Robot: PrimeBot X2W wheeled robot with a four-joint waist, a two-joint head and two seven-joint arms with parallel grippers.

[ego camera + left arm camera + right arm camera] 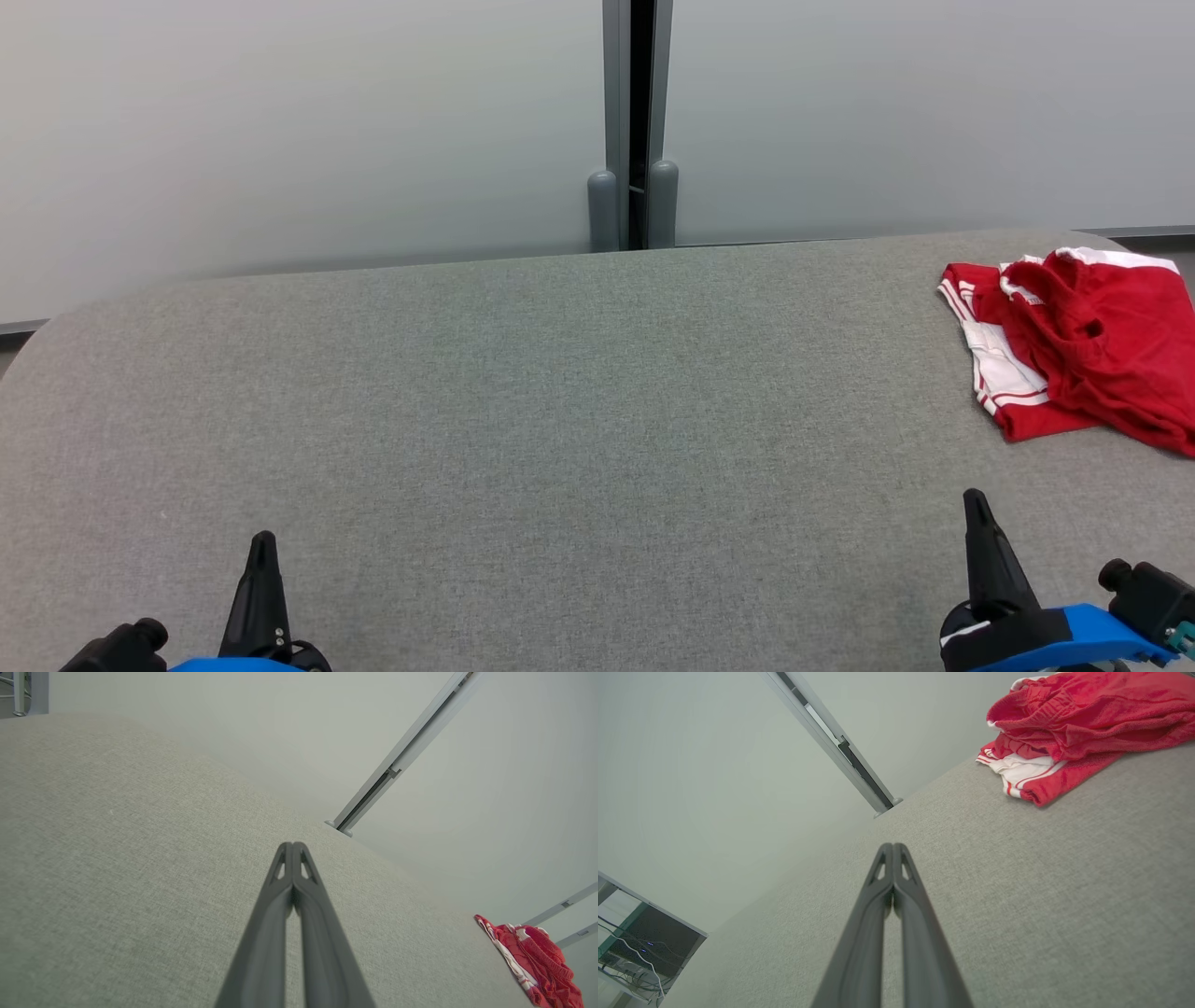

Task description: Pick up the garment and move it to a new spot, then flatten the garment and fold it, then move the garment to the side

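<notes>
The crumpled red-and-white cloth garment (1092, 345) lies at the grey fabric worktop (560, 420)'s far right edge. The left gripper (262, 546) and right gripper (974, 502) are squeezed tight together, holding nothing.

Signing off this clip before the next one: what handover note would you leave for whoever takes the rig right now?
Left gripper: fingers shut, empty, over the near left of the table.
Right gripper: fingers shut, empty, near right.
Garment: red and white, crumpled at the far right, untouched.
Done: nothing yet.
To do: pick up, move, flatten, fold, set aside.
</notes>
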